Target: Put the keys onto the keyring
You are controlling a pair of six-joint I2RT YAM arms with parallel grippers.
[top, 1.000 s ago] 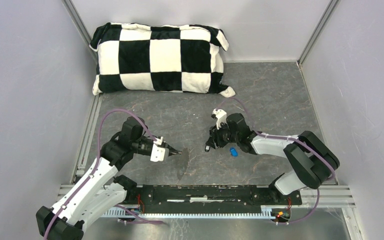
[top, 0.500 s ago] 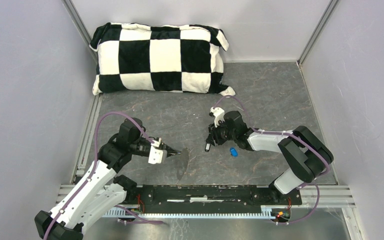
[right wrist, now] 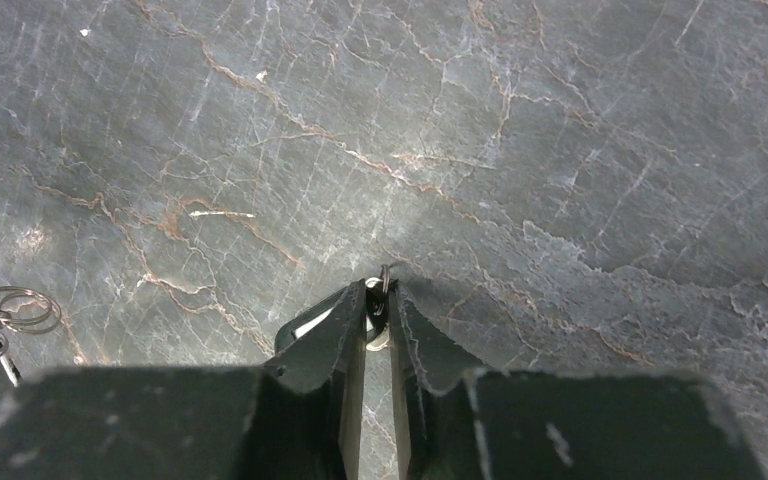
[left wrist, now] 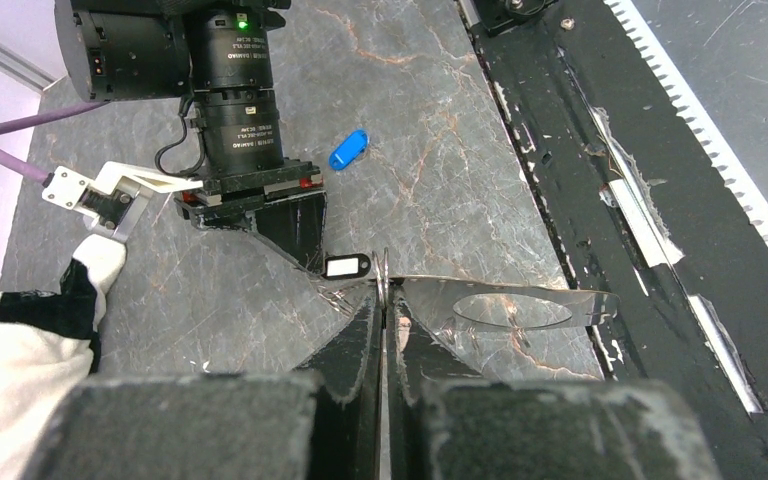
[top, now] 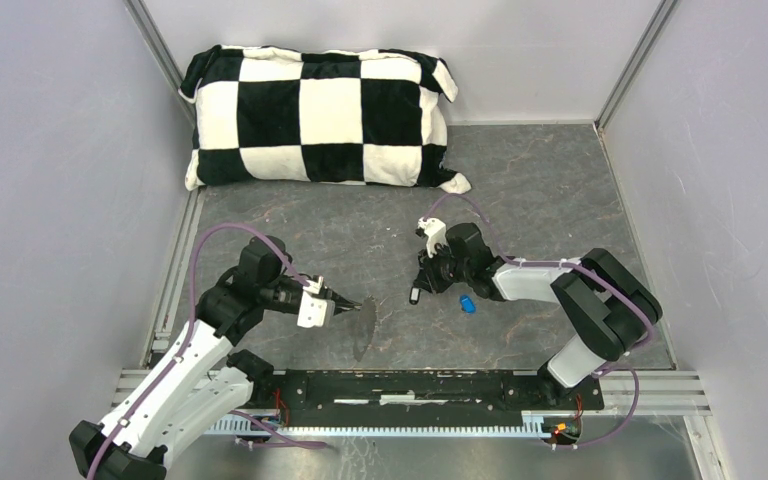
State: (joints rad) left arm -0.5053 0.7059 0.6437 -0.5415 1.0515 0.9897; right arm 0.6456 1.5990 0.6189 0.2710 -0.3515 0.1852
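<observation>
My left gripper (left wrist: 384, 296) is shut on the keyring (left wrist: 384, 272), a thin wire loop seen edge-on at its tips and held above the table. The right wrist view shows the same keyring (right wrist: 18, 309) as loops at the far left. The black key with the pale centre (left wrist: 348, 265) lies on the table just beyond it. My right gripper (right wrist: 380, 292) points down and is shut on that black key (right wrist: 303, 324) at its ring end. The blue key (top: 468, 304) lies loose on the table to the right of the right gripper (top: 418, 288). My left gripper (top: 352, 303) is a short way left of the black key (top: 415, 295).
A black-and-white checkered pillow (top: 320, 118) lies against the back wall. A black rail (top: 410, 385) runs along the near edge between the arm bases. Grey walls close in both sides.
The right gripper's jaws have narrowed onto the black key, and its arm has shifted slightly left. The left arm, the keyring and the blue key have stayed put.
</observation>
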